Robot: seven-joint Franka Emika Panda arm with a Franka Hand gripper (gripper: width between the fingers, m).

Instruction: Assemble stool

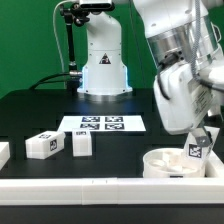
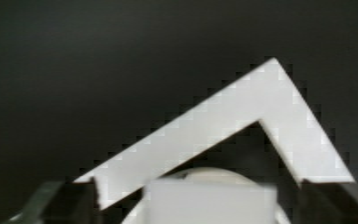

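The round white seat lies at the front of the table on the exterior view's right. One tagged leg leans to the right in its right side. My gripper hangs straight over that leg. In the wrist view the leg's white top sits between the dark fingers, with a dark gap on each side, so the jaws stand open around it. A curve of the seat shows just behind the leg. Two more legs lie loose on the exterior view's left.
The marker board lies flat mid-table in front of the robot base. A white border rail runs along the front edge, and its corner shows as a white angle in the wrist view. A white block sits at the far left.
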